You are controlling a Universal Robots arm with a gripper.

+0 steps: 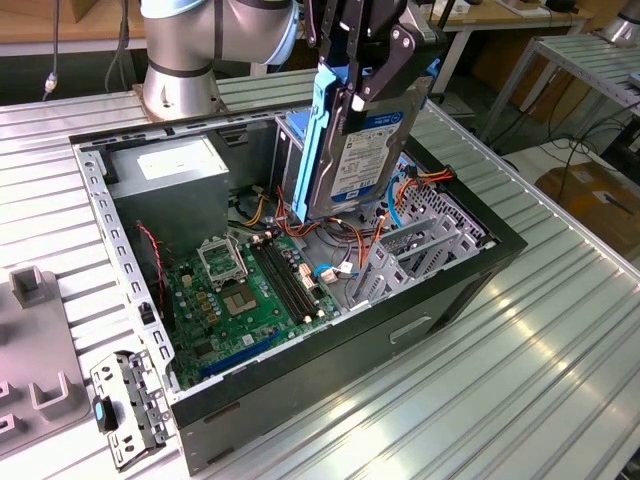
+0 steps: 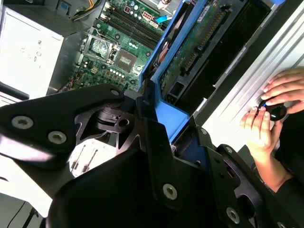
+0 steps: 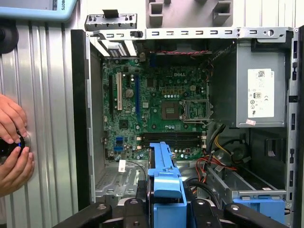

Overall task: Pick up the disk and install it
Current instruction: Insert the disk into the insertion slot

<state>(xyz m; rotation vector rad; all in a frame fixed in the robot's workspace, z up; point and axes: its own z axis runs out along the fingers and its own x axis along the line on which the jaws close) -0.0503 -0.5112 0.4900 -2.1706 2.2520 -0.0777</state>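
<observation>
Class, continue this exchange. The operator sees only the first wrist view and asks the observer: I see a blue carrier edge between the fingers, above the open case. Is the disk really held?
Observer: Yes. In the exterior view the gripper is shut on the disk, which hangs upright with its label facing that camera.
Operator: Is it seated in anything?
Observer: No. Its lower end hangs free above the cables inside the computer case.
Operator: What is on its other face?
Observer: The second wrist view shows a green circuit board there.
</observation>
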